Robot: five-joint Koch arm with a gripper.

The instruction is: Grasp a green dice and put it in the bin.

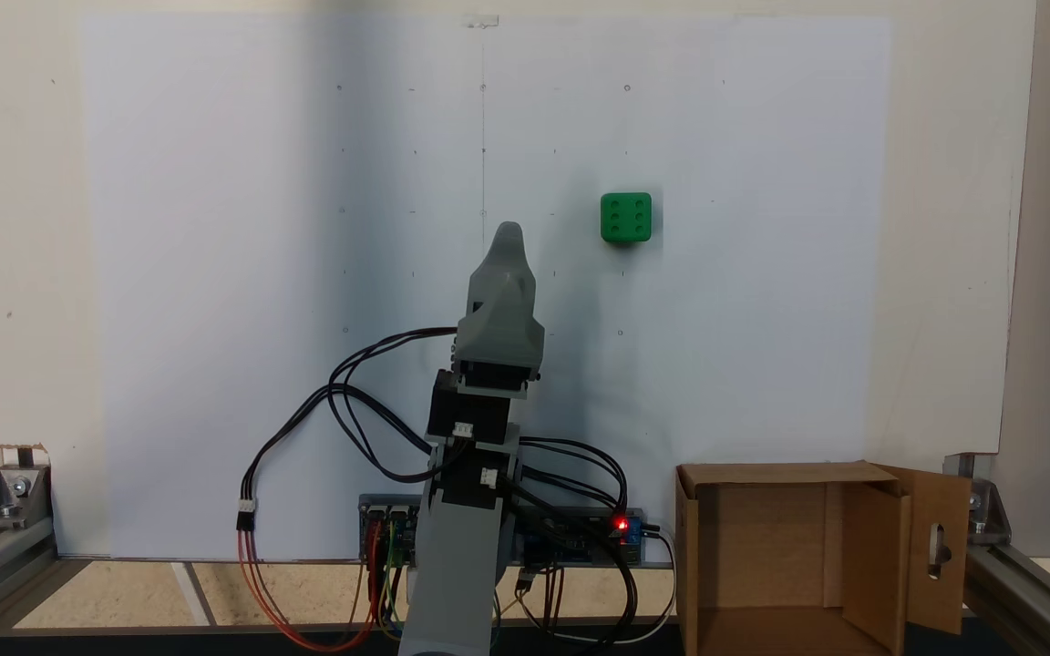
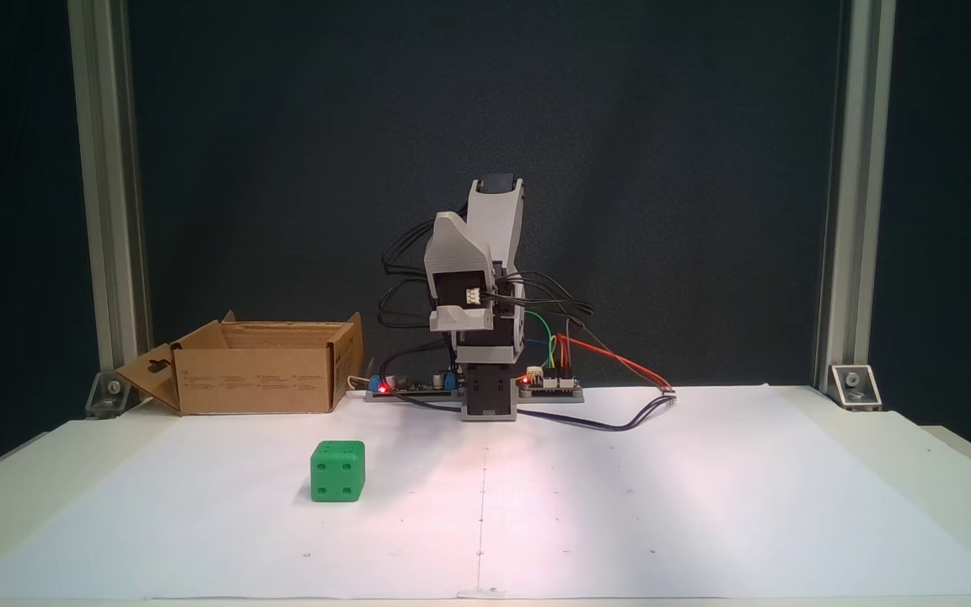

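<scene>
The green dice [image 1: 625, 217] [image 2: 338, 472] sits alone on the white paper sheet, its six-pip face up in a fixed view. The bin [image 1: 771, 474] [image 2: 249, 379] is an open brown cardboard box beside the arm's base, with a slotted flap hanging outward. My grey gripper [image 1: 508, 235] [image 2: 454, 240] is folded over the base on the sheet's centre line, partly open with nothing in it. It stays well apart from the dice, which lies to its right in a fixed view [image 1: 625, 217] and forward and to the left in the other [image 2: 338, 472].
Black, red and coloured wires [image 1: 343, 428] loop around the arm's base. A controller board with a red light [image 1: 621, 526] lies between base and bin. Aluminium frame posts [image 2: 106, 211] stand at the table's corners. The paper sheet [image 2: 705, 489] spreads wide and bare around the dice.
</scene>
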